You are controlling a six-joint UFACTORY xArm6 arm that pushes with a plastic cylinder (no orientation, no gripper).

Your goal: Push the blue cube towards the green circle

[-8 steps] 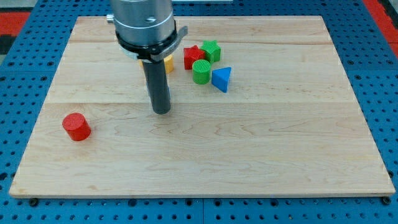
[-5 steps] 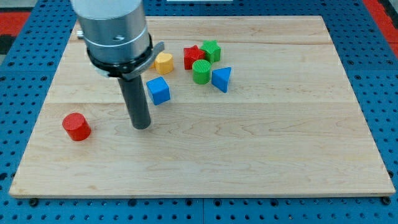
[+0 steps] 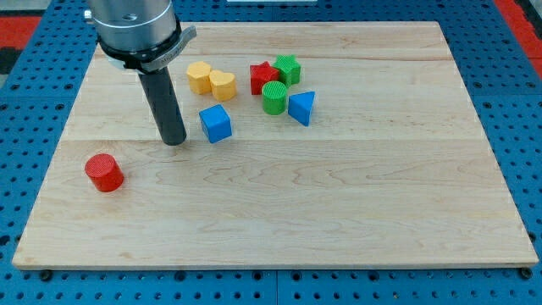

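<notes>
A: Blue cube (image 3: 216, 124): left of green cylinder (image 3: 273, 97), small gap between. Likely light, rigid, free-sliding.

B: My tip (image 3: 174, 141): just left of cube, apart. No jaws fitted. Best contact: cube's left face, centred.

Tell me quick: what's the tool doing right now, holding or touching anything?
My tip: a bare rod, no jaws, holds nothing. It sits just to the view's left of the blue cube, a small gap between them.

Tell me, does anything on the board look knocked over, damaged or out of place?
Nothing stands out. Every block sits flat and whole; the red cylinder lies alone at the view's left. My tip is just left of the blue cube.
</notes>
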